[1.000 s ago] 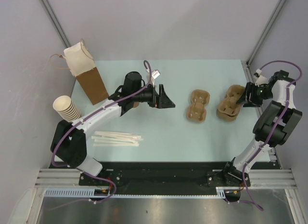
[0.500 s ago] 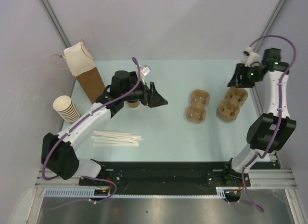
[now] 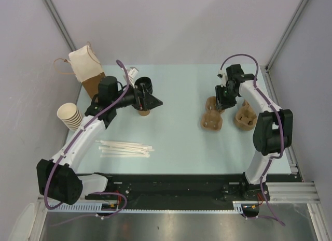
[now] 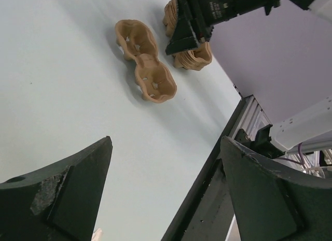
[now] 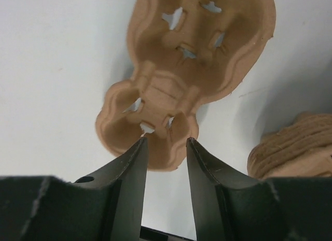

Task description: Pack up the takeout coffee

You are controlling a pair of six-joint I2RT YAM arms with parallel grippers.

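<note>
The small kraft-brown paper coffee cup (image 3: pixel 143 112) stands on the left half of the pale green counter (image 3: pixel 179 90). It is partly hidden under the left gripper (image 3: pixel 154 102), whose fingers (image 4: pixel 78 184) are spread wide and released. A broad bare stretch of counter separates the cup from the single brown moulded-pulp two-cup carrier (image 3: pixel 211 116). The right gripper (image 3: pixel 223 102) hangs over that carrier's far end, its fingers (image 5: pixel 129 173) narrowly parted and clasping nothing, with the stack of like carriers (image 3: pixel 245 116) beside it, near the counter's right edge.
</note>
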